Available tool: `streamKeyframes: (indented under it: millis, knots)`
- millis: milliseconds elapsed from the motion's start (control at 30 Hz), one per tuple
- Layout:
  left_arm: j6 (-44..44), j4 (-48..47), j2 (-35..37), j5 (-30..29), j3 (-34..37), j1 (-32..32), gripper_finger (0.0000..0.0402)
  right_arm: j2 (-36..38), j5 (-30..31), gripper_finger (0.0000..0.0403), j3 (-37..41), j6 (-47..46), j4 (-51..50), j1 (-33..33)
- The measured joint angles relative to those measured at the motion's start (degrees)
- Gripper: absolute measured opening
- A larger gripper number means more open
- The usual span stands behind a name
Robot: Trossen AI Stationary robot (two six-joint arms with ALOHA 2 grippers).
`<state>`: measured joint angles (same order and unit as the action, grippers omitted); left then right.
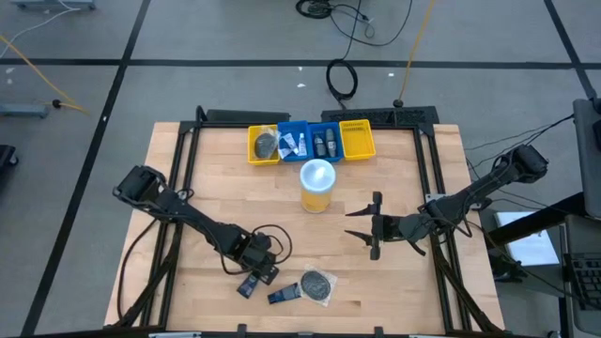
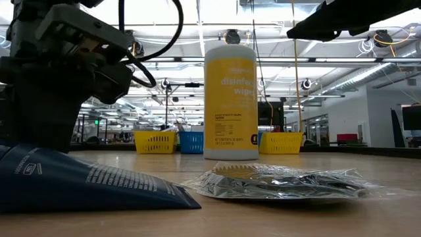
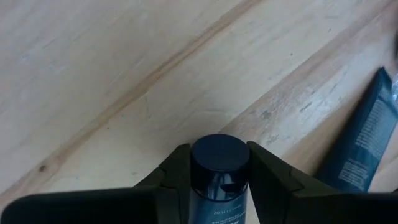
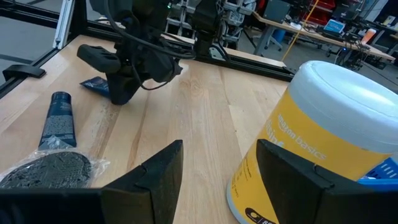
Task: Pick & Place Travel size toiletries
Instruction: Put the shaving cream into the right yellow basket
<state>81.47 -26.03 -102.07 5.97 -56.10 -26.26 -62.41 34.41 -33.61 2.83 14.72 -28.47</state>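
navy round-capped bottle [image 3: 219,180] between left hand [image 3: 219,171] fingers on wood-grain table [image 3: 124,74]

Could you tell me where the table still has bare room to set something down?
Bare wood lies between the bins and the left arm, and between the wipes tub and the near edge. It is crowded where the left gripper meets a bottle, tube and packet.

Overhead view straight down, low view level across table [image 2: 316,217], wrist views close
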Motion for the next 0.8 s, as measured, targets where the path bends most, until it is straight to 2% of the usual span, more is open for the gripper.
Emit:
streamKeyframes:
  millis: [467, 800]
  knots:
    - [-13.4, -7.0, -0.4, -9.7, -9.7, 3.1, 0.0111, 0.0, 0.0, 0.0196, 0.0, -0.2, 0.0, 0.0]
    - [-32.0, -7.4, -0.2, -23.6, -22.2, 5.4, 0.0111, 0.0, -0.1, 0.0196, 0.0, -0.6, 0.3, 0.0]
